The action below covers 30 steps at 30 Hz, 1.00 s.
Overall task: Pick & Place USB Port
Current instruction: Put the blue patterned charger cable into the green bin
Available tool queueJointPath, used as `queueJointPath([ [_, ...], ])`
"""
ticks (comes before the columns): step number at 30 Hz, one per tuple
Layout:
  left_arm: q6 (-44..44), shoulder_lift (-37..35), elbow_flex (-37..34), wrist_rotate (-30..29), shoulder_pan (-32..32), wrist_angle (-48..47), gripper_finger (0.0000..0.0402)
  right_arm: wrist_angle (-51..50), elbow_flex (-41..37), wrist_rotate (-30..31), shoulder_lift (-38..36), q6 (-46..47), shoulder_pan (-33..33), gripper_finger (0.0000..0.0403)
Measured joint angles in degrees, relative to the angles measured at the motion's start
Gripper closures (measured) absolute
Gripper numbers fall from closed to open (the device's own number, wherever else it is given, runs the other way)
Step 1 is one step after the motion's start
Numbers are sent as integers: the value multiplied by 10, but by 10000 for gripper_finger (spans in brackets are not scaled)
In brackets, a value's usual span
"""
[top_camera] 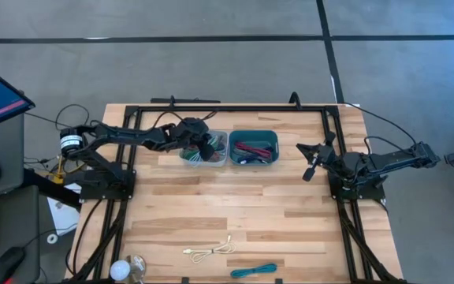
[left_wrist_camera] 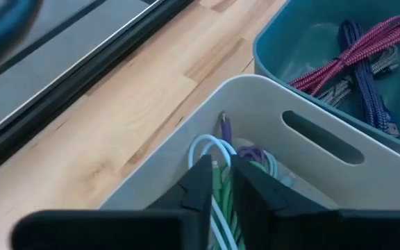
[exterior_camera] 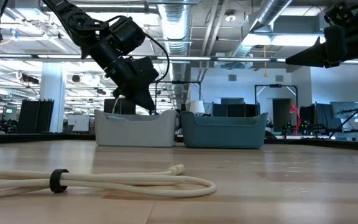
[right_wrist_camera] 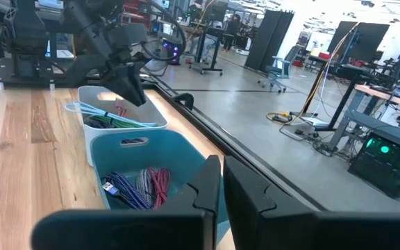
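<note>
USB cables are what this job sorts, and from where I stand it looks partly done. On the left, the left gripper (top_camera: 208, 148) hangs over the white bin (top_camera: 186, 161) at the far side of the tabletop (top_camera: 235, 213), its tips just above the tangle of green, white and purple cables (left_wrist_camera: 222, 163) lying inside. Its jaws stand a narrow slit apart, and a green cable shows in the slit, but I cannot tell whether they pinch it or have just let it go; my guess is that a cable is being dropped off here. Just beside it to the right, touching or nearly so, sits the teal bin (top_camera: 254, 135), holding red and blue braided cables (right_wrist_camera: 139, 186). Further right, the right gripper (top_camera: 314, 160) waits above the tabletop, well apart from both bins, with its jaws pressed together on nothing. What is left lies at the near edge: a cream cable (top_camera: 210, 251) and, to its right, a teal cable (top_camera: 254, 270), both loose on the wood and well away from either arm. So I judge at least two more fetches remain before the tabletop's cables are all binned.
</note>
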Motion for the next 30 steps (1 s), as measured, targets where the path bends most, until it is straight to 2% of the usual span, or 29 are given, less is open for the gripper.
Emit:
queueJointPath([
  [7,0,0,0,5,-3,11,280,0,0,0,0,0,0,390],
  [10,-2,0,0,47,-14,37,266,0,0,0,0,-5,0,390],
  [13,-2,0,0,108,-43,80,264,0,0,0,0,-14,0,390],
  [15,-2,0,0,128,-68,97,267,0,0,0,0,-15,0,390],
  [30,-2,0,0,129,-242,112,284,3,0,0,0,-14,0,390],
])
